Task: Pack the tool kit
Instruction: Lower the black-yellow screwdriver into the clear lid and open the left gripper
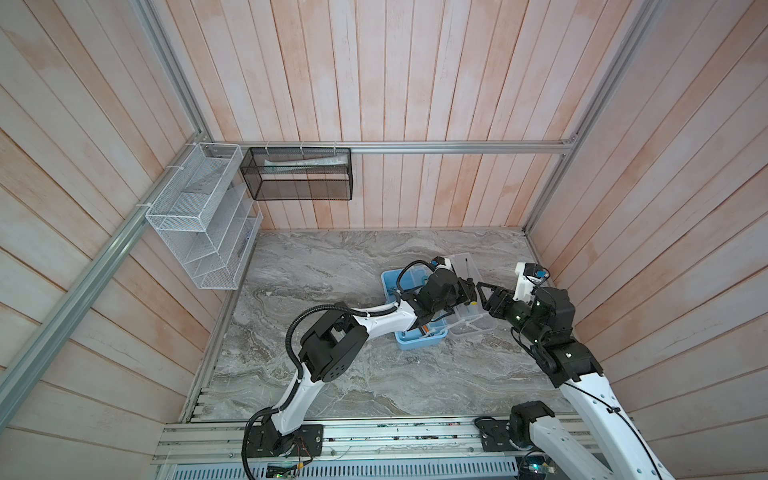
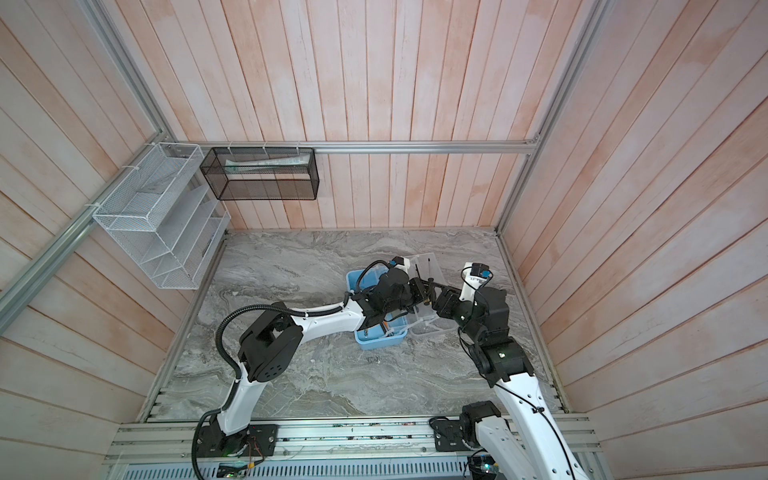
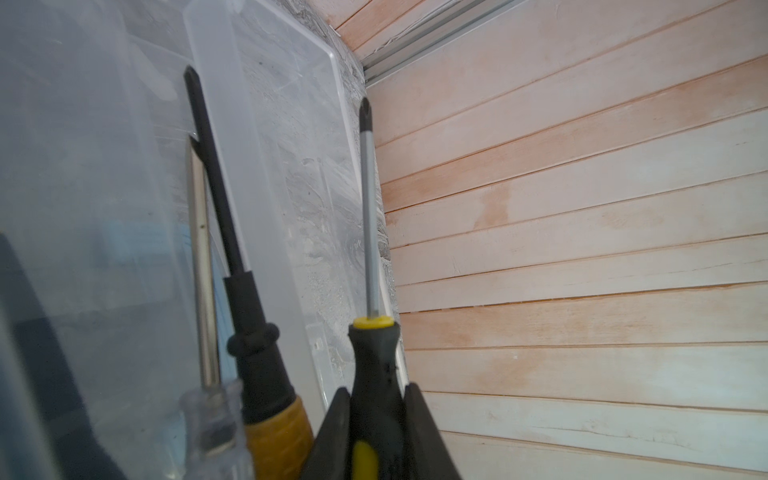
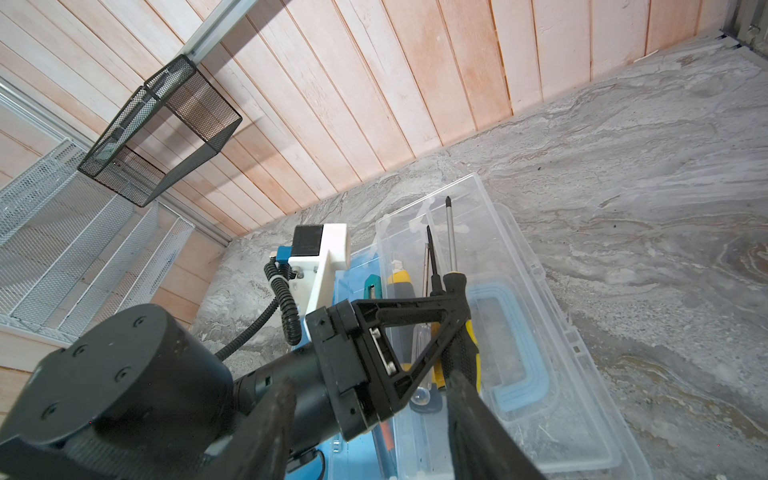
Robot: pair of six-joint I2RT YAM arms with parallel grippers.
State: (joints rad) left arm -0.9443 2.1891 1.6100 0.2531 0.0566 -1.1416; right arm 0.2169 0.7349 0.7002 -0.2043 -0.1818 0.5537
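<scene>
The tool kit is a blue box (image 1: 419, 341) with its clear lid (image 1: 473, 266) swung open on the marble top, seen in both top views. My left gripper (image 3: 376, 399) is shut on the handle of a black-and-yellow screwdriver (image 3: 372, 365), whose shaft points along the clear lid (image 3: 291, 137). Beside it lie a black-shafted screwdriver with an orange handle (image 3: 270, 395) and a clear-handled one (image 3: 203, 291). My right gripper (image 4: 372, 380) is open, its fingers still short of the left gripper (image 4: 415, 324) and the held screwdriver (image 4: 457, 324). In a top view the two grippers (image 1: 471, 291) (image 1: 484, 293) are close together over the lid.
A black mesh basket (image 1: 297, 174) hangs on the back wall and a white wire rack (image 1: 199, 216) on the left wall. The marble table top (image 1: 334, 394) is bounded by wooden walls. A blue carry handle (image 4: 515, 345) shows through the clear lid.
</scene>
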